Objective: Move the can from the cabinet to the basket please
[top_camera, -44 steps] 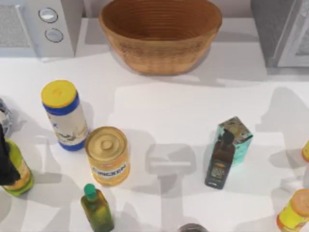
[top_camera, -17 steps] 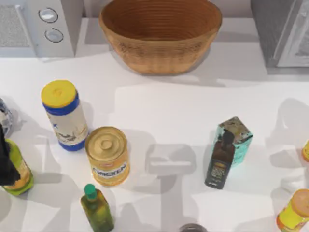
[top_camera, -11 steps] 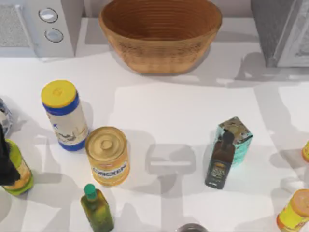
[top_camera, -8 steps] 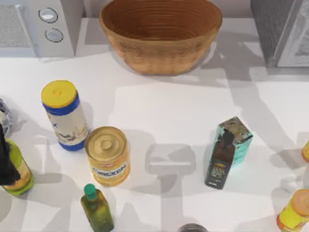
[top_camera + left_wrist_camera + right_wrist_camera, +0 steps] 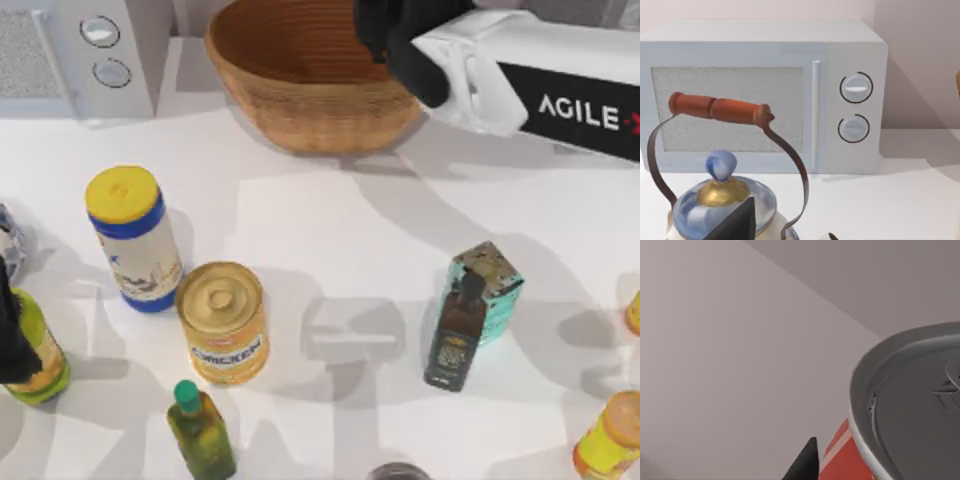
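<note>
Now: right gripper (image 5: 395, 40) over one basket (image 5: 300, 95) at 12 o'clock | clamps one can (image 5: 900, 440) | left gripper: fingers can't tell

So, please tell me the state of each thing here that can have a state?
can: held at the right gripper, close before its wrist camera, grey end facing it
right gripper: over the basket's right part
basket: upright, open
microwave: door closed
kettle: upright, lid on, handle raised
yellow chicken tin: upright, lid on
blue-white canister: upright, yellow lid on
</note>
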